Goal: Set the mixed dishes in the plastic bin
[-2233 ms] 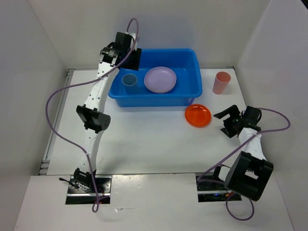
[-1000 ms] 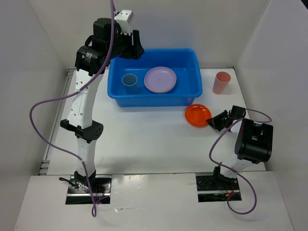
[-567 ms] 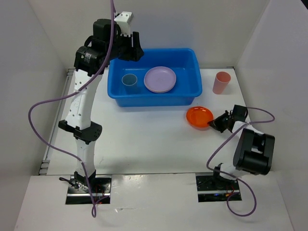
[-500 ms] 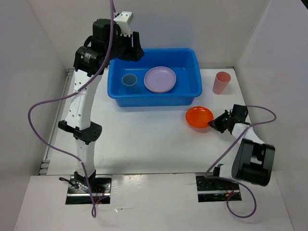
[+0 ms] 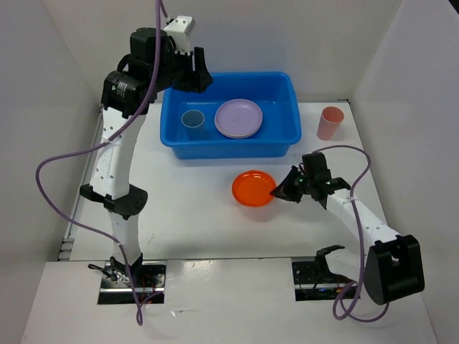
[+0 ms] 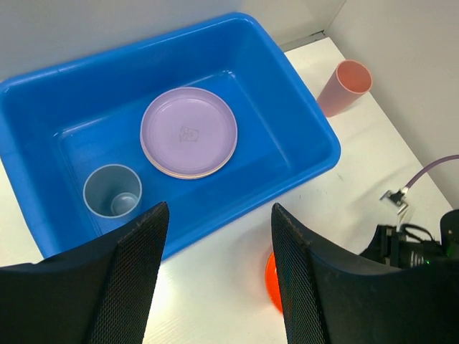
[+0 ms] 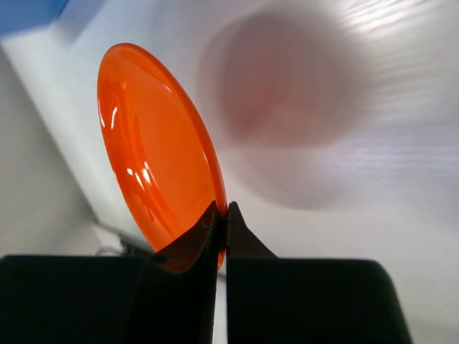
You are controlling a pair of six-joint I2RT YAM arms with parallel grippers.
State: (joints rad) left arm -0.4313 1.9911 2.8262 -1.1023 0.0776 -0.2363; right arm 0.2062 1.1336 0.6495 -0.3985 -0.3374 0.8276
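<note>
Blue bin (image 5: 229,149) holds a lavender plate (image 5: 239,117) and light-blue cup (image 5: 192,120); orange plate (image 5: 253,188) is held off the table before it, salmon cup (image 5: 330,122) upright beside.

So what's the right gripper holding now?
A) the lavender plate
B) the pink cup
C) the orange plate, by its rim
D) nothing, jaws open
C: the right gripper is shut on the orange plate at its rim; the pink cup stands alone right of the bin.

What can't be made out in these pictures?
- Left wrist view: orange round plastic plate mostly hidden behind a finger of the left gripper.
- Top view: whatever lies beneath the lavender round plastic plate, covered by it.
- Right wrist view: bright-blue plastic bin cut off by the top-left corner.
</note>
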